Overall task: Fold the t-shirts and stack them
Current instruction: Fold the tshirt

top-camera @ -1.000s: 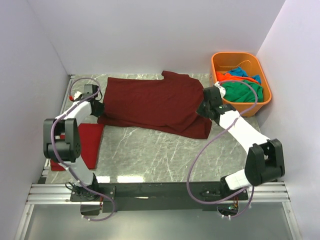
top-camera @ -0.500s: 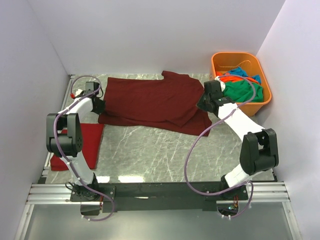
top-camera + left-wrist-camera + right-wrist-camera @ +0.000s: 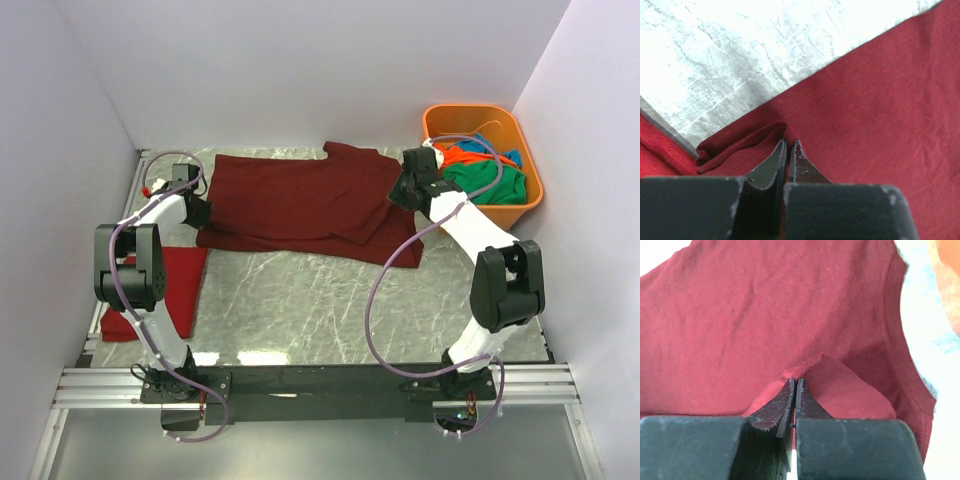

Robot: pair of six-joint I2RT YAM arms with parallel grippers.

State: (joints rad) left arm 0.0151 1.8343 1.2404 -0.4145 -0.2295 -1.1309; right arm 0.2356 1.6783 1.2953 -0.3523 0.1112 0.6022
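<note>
Here the dark maroon t-shirt (image 3: 300,205) lies spread across the far half of the marble-patterned table (image 3: 300,300), running left to right, with an extra layer of cloth showing along its near right edge. The left gripper (image 3: 788,145) is at the shirt's left end. Its fingers (image 3: 771,162) are pressed almost together, with only a thin slit between them, and they nip a doubled-over edge of the maroon cloth, which bunches into a small ridge at the tips. The right gripper (image 3: 794,382) is at the shirt's right end, beside the sleeve hem. Its fingers (image 3: 774,407) are likewise drawn tight together and pinch up a small peak of maroon fabric, while the rest of the cloth lies flat around it. A bright red t-shirt (image 3: 175,285) rests on the table's left side, nearer the arm bases, with the left arm crossing above it. In the far right corner stands an orange tub (image 3: 530,190), just beyond the right gripper, holding a green shirt (image 3: 490,185), an orange shirt (image 3: 462,157) and a blue shirt (image 3: 492,146) heaped together
</note>
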